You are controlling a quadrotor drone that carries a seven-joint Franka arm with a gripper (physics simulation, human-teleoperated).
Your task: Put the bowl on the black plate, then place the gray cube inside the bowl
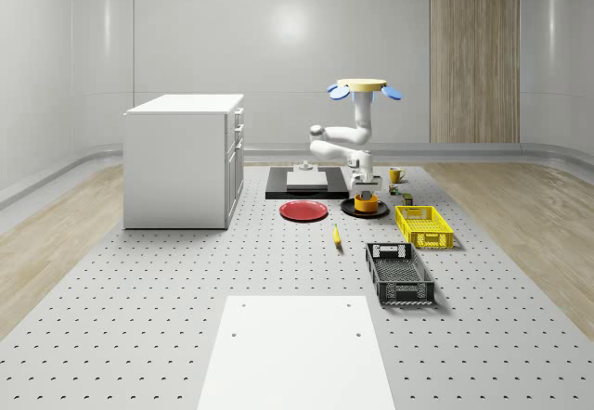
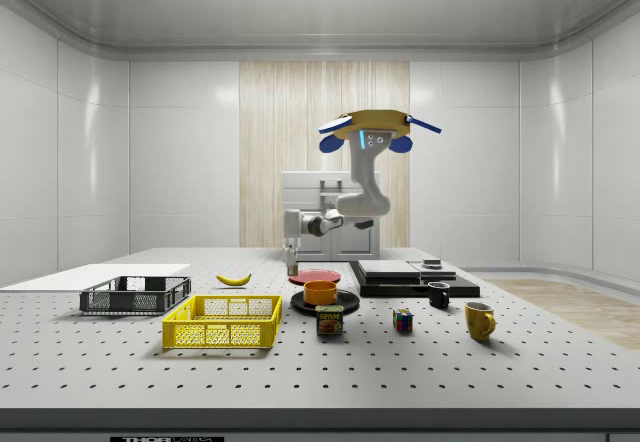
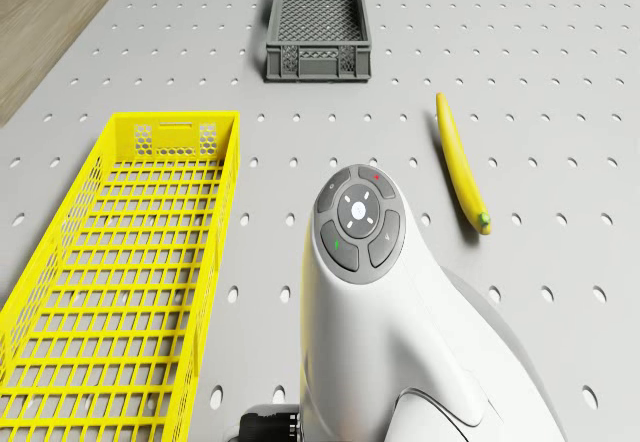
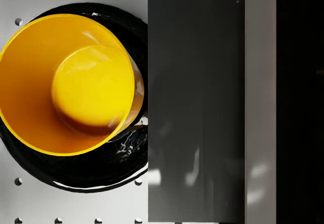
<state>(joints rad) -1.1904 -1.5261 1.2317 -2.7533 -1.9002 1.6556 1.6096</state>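
Quadrotor drone with tan disc body and blue rotors (image 1: 361, 86) hovers above the far middle of the perforated grey table (image 1: 186, 299), over the ground beside the glossy black round plate (image 1: 349, 208). White jointed arm (image 1: 345, 136) hangs from it and folds down toward the plate

Two-finger gripper (image 1: 365, 184) sits just above the orange round bowl (image 1: 367, 203). Wrist view: the held gray cube close alongside the bowl's rim; whether it touches, cannot tell. How far the fingers are spread or pressed together, cannot tell either

Bowl (image 4: 68, 84) stands upright on the black plate (image 4: 76, 173), plate rim showing around it. Bowl's inside holds nothing. Gray cube: held in the gripper

Around the plate:
- flat red round plate (image 1: 303, 211) just beside it, toward the white drawer cabinet (image 1: 183, 160)
- yellow mesh plastic basket (image 1: 423, 225) near, toward the whole-scene view's right edge of the table
- yellow banana (image 3: 461, 163) nearer the front, between red plate and dark grey slatted crate (image 1: 398, 273)
- yellow mug (image 2: 479, 320), black mug (image 2: 438, 295), small multicoloured cube (image 2: 402, 320) and a labelled tin (image 2: 329, 320) in the side view's foreground
- black slab with a pale block on top (image 1: 305, 181) at the far edge

White sheet (image 1: 297, 354) lies at the table's near edge
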